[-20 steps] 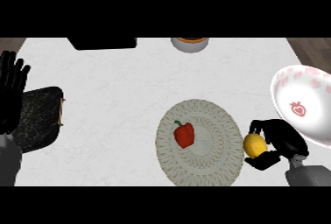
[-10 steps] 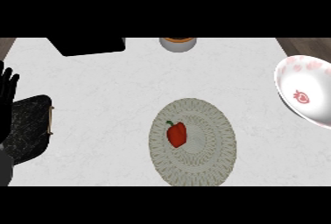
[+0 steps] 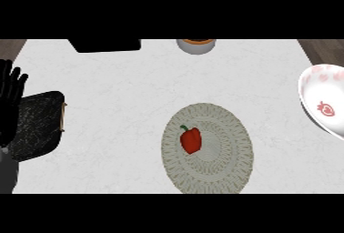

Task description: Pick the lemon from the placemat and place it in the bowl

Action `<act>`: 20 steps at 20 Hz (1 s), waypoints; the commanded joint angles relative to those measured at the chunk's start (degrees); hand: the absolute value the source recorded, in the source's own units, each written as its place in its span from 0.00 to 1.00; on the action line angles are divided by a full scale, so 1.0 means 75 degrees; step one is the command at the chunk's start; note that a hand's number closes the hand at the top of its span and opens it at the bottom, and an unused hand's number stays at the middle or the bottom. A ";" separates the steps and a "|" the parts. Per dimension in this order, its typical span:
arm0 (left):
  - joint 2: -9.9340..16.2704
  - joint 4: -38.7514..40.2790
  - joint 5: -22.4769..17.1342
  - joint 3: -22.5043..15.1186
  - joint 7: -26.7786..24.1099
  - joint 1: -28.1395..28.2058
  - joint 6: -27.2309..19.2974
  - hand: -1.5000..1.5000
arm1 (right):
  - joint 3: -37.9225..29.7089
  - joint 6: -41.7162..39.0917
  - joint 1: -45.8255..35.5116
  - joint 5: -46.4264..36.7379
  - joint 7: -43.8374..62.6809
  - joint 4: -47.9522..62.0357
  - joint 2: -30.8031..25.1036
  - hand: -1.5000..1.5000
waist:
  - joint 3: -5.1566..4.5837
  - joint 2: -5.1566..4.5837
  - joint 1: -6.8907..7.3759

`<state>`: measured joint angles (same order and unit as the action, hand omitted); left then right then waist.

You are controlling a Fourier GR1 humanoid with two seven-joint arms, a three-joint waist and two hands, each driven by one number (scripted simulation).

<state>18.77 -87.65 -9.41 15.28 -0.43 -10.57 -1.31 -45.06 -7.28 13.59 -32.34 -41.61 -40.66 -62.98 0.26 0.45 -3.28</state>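
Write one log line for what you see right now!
lemon: unseen | red pepper on round woven placemat | white strawberry-patterned bowl at right | left hand open | right hand: unseen

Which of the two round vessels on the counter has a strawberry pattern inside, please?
The white bowl at the right edge, with red strawberry prints; the small grey cup at the far edge shows none.

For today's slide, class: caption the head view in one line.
Red pepper on round placemat, strawberry-print bowl at right, left hand resting open at left edge.
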 commanded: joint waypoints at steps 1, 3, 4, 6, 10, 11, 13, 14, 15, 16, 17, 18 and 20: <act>0.0030 0.0024 -0.0111 -0.0082 0.0011 -0.0210 0.0214 0.50 | -0.0875 -0.0481 -0.0078 0.0664 -0.1175 0.0808 -0.0914 1.00 | -0.0016 -0.0033 0.0248; -0.0056 -0.0216 -0.0021 -0.0156 0.0200 -0.0203 0.0032 0.50 | -0.1048 -0.0712 -0.0027 0.0909 -0.1731 0.1047 -0.0773 1.00 | -0.0020 -0.0031 0.0306; -0.0108 0.0481 0.0174 -0.0212 -0.0149 -0.0401 0.0022 0.50 | -0.1261 -0.1203 -0.0010 0.1113 -0.1869 0.1071 -0.1221 1.00 | -0.0029 -0.0053 0.0202; -0.0116 0.0321 0.0087 -0.0186 -0.0219 -0.0184 0.0144 0.50 | -0.1471 -0.1936 0.0009 0.1427 -0.2231 0.1375 -0.1409 1.00 | -0.0028 -0.0034 0.0239; -0.0030 -0.0167 0.0009 -0.0177 0.0132 -0.0075 0.0162 0.50 | -0.1415 -0.2971 -0.0344 0.1973 -0.1356 0.0772 -0.1464 1.00 | -0.0048 -0.0018 0.0378; -0.0175 0.0406 0.0231 -0.0279 0.0046 -0.0626 -0.0115 0.50 | -0.1143 -0.3171 -0.0747 0.2040 -0.1093 0.0682 -0.1473 1.00 | -0.0046 -0.0067 0.0382; -0.0230 -0.0029 0.0259 -0.0412 -0.0050 -0.0153 0.0038 0.50 | -0.1114 -0.3404 -0.0725 0.2216 -0.0852 0.0436 -0.1552 1.00 | -0.0047 -0.0045 0.0433; -0.0050 0.0203 0.0080 -0.0221 0.0058 -0.0463 0.0143 0.50 | -0.0824 -0.3248 -0.0936 0.2183 -0.0531 0.0216 -0.1298 1.00 | -0.0045 -0.0064 0.0462; -0.0068 0.0068 0.0188 -0.0289 0.0219 -0.0451 0.0017 0.50 | -0.1066 -0.3855 -0.0746 0.2434 -0.0169 0.0006 -0.1712 1.00 | -0.0057 -0.0038 0.0370; -0.0176 0.0193 0.0217 -0.0302 -0.0216 -0.0280 0.0103 0.50 | -0.0797 -0.3618 -0.0957 0.2424 -0.0124 -0.0138 -0.1374 1.00 | -0.0050 -0.0056 0.0436; -0.0291 -0.0112 0.0207 -0.0416 -0.0006 -0.0150 0.0045 0.50 | -0.0820 -0.3810 -0.1000 0.2559 0.0238 -0.0297 -0.1484 1.00 | -0.0050 -0.0043 0.0447; -0.0083 0.0642 0.0167 -0.0204 -0.0292 -0.0447 0.0225 0.50 | -0.0565 -0.3656 -0.1323 0.2599 0.0518 -0.0496 -0.1312 1.00 | -0.0050 -0.0078 0.0455; -0.0169 0.0393 0.0211 -0.0326 -0.0067 -0.0553 0.0092 0.50 | -0.0199 -0.3877 -0.1851 0.2795 0.1517 -0.1131 -0.1457 1.00 | -0.0056 -0.0079 0.0568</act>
<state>17.84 -85.33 -8.24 13.35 -1.10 -13.73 -0.41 -49.73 -29.66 4.50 -13.71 -35.92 -43.78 -73.61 -0.12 -0.02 0.18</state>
